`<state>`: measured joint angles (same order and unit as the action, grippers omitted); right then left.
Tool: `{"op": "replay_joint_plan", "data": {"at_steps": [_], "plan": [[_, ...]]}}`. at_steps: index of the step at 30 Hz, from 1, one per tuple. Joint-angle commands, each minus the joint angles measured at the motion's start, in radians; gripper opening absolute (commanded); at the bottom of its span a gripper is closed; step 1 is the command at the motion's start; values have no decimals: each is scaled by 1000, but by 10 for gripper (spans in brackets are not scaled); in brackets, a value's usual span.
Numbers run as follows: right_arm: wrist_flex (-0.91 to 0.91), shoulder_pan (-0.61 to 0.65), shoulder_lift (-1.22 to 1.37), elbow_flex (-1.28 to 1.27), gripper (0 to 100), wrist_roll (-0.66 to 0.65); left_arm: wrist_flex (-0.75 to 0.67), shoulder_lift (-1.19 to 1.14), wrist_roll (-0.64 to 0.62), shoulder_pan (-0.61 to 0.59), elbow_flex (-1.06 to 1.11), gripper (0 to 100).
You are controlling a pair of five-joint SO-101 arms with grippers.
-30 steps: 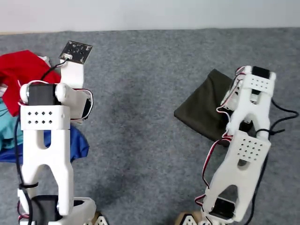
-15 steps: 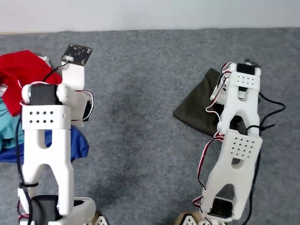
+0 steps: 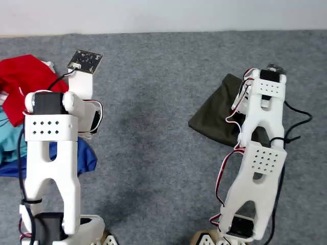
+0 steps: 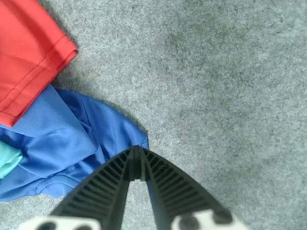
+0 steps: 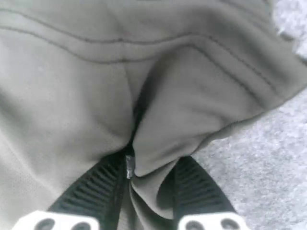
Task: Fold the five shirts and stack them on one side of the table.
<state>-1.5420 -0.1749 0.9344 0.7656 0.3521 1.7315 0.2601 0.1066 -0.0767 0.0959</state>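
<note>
A dark olive shirt [image 3: 214, 115] lies folded on the right side of the grey table, partly under the right arm [image 3: 263, 127]. My right gripper [image 5: 151, 165] is shut on a bunched fold of this olive shirt [image 5: 96, 72]. At the left edge lies a loose pile: a red shirt [image 3: 20, 76], a teal shirt [image 3: 7, 138] and a blue shirt [image 3: 84, 155]. My left gripper [image 4: 139, 155] is shut and holds nothing, its tips just above the edge of the blue shirt [image 4: 62, 139], with the red shirt [image 4: 24, 52] beyond it.
Grey felt-like table surface [image 3: 153, 102] stretches bare between the two arms. The table's far edge meets a pale wall [image 3: 163, 15]. A bit of white cloth [image 3: 48, 65] peeks out beside the red shirt.
The right arm's wrist swung a little to the left over the olive shirt, nudging the cloth slightly. The left arm has barely moved.
</note>
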Motion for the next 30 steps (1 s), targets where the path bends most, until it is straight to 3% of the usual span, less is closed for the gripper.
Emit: {"op": "replay_joint_plan", "data": {"at_steps": [1, 5, 12, 24, 30], "plan": [[15, 13, -4, 8, 11, -25, 17, 40, 0, 5, -7, 3], [-2, -38, -64, 8, 10, -32, 18, 40, 0, 5, -7, 3], [-15, -156, -154, 8, 9, -262, 18, 40, 0, 5, -8, 3], [-4, -358, -203, 9, 9, -540, 18, 40, 0, 5, -10, 3], [-4, -470, -194, 117, 9, -614, 20, 41, 0, 5, -10, 3]]}}
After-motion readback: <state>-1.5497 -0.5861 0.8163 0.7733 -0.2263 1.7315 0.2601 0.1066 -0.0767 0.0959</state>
